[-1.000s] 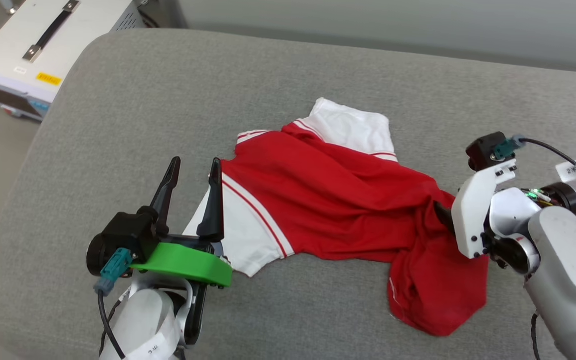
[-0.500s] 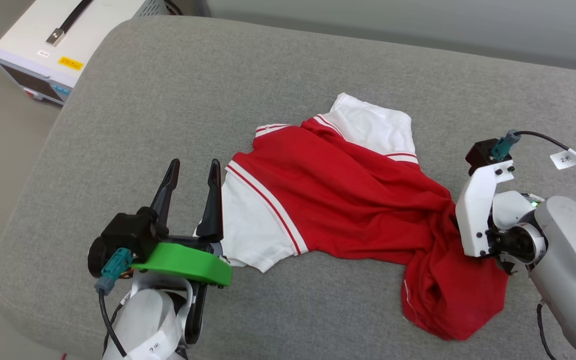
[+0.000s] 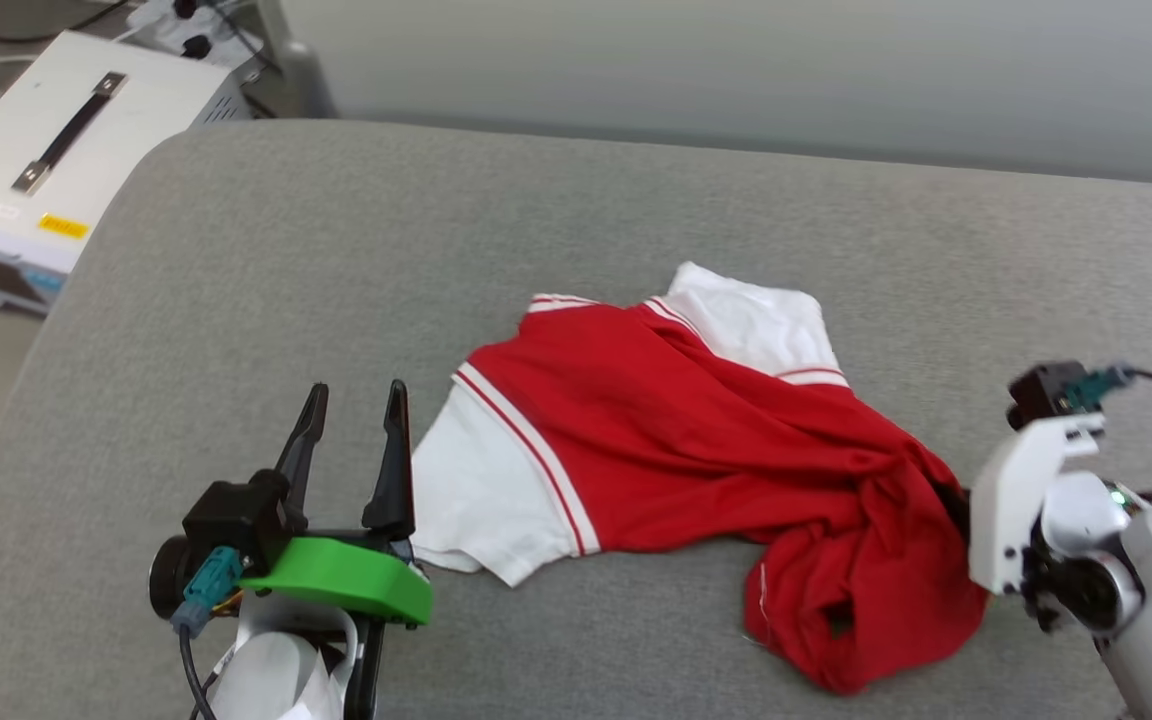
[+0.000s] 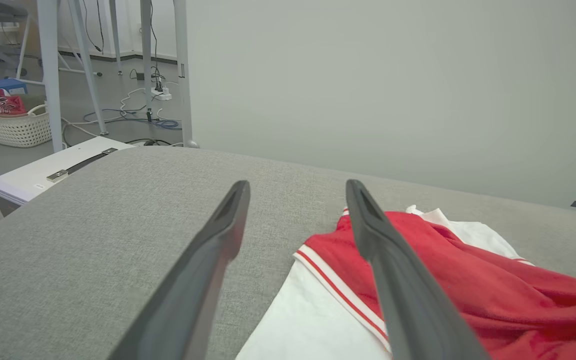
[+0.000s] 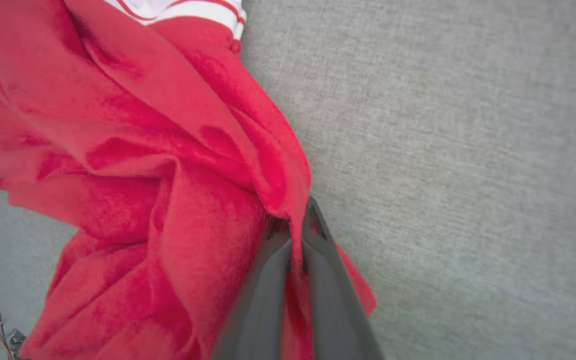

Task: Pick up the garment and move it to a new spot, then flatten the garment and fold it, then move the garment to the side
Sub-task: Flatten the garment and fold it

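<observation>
The garment (image 3: 676, 440), a red T-shirt with white sleeves, lies crumpled on the grey cushion (image 3: 336, 260). Its lower red part is bunched up at the right. My right gripper (image 5: 295, 220) is shut on a fold of that red cloth (image 5: 183, 165); in the head view its fingers are hidden behind the white wrist (image 3: 1021, 510). My left gripper (image 3: 351, 400) stands open just left of the near white sleeve (image 3: 476, 500), with nothing between its fingers (image 4: 218, 235). In the left wrist view the sleeve and striped seam (image 4: 338, 295) lie under the right finger.
A white box with a black handle (image 3: 46, 170) stands on the floor off the cushion's left edge. Table legs, cables and a wicker basket (image 4: 13, 125) are farther back on the floor. A grey wall runs behind the cushion.
My right gripper has shut on the bunched red cloth at the garment's right end. The head camera has shifted. The left gripper stays open beside the sleeve.
</observation>
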Robot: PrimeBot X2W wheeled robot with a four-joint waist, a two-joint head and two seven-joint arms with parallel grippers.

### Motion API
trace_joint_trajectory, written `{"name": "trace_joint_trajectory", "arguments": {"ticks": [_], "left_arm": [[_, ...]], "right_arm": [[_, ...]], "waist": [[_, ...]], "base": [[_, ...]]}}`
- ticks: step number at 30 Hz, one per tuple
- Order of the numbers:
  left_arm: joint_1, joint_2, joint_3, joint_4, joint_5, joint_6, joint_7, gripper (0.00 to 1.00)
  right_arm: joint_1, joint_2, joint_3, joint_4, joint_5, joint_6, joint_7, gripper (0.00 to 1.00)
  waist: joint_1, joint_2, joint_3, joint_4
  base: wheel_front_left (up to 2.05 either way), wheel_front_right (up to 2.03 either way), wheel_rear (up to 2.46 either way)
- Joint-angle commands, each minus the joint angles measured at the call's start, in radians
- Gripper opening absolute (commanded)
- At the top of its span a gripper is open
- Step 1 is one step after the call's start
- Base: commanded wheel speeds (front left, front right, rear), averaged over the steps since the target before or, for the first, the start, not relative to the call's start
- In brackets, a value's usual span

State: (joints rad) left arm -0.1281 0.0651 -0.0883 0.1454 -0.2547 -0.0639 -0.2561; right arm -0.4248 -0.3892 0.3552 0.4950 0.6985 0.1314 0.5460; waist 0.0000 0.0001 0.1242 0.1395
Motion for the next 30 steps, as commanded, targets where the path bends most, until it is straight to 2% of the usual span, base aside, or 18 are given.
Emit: {"name": "trace_joint_trajectory", "arguments": {"ticks": [1,5,9,15,18,20,21,24,30], "left_arm": [[0.018,0.005,0.005,0.0,0.009,-0.004,-0.006,1.0],[0.043,0.012,0.008,0.01,0.01,-0.007,-0.006,1.0],[0.062,0.015,0.004,0.026,0.008,-0.007,-0.006,1.0],[0.076,0.016,-0.011,0.045,0.002,-0.01,0.0,1.0],[0.077,0.017,-0.017,0.05,0.001,-0.01,0.002,1.0],[0.077,0.018,-0.019,0.053,0.0,-0.01,0.004,1.0],[0.078,0.019,-0.021,0.055,-0.001,-0.01,0.006,1.0],[0.078,0.022,-0.025,0.059,-0.003,-0.011,0.009,1.0],[0.081,0.026,-0.029,0.062,-0.009,-0.009,0.012,1.0]], "right_arm": [[0.049,-0.012,-0.027,-0.019,-0.024,-0.001,-0.011,0.0],[0.219,0.012,-0.161,-0.112,-0.098,-0.001,-0.032,0.0],[0.4,0.095,-0.285,-0.219,-0.186,-0.001,-0.022,0.0],[0.622,0.265,-0.34,-0.37,-0.266,-0.001,0.05,0.0],[0.672,0.303,-0.342,-0.41,-0.285,-0.001,0.065,0.01],[0.684,0.315,-0.349,-0.43,-0.3,-0.001,0.057,0.42],[0.684,0.32,-0.353,-0.443,-0.309,-0.001,0.043,1.0],[0.674,0.326,-0.37,-0.473,-0.334,-0.001,-0.009,1.0],[0.65,0.333,-0.425,-0.532,-0.369,-0.001,-0.202,1.0]], "waist": [[0.0,-0.0001,-0.046,-0.06],[0.0,-0.0001,-0.062,-0.095],[0.0,-0.0001,-0.073,-0.118],[0.0,-0.0001,-0.081,-0.127],[0.0,-0.0001,-0.081,-0.128],[0.0,-0.0001,-0.08,-0.128],[0.0,-0.0001,-0.081,-0.128],[0.0,-0.0001,-0.083,-0.126],[0.0,-0.0001,-0.087,-0.122]], "base": [[0.0,0.0,0.0],[0.0,0.0,0.0],[0.0,0.0,0.0],[0.0,0.0,0.0],[0.0,0.0,0.0],[0.0,0.0,0.0],[0.0,0.0,0.0],[0.0,0.0,0.0],[0.0,0.0,0.0]]}}
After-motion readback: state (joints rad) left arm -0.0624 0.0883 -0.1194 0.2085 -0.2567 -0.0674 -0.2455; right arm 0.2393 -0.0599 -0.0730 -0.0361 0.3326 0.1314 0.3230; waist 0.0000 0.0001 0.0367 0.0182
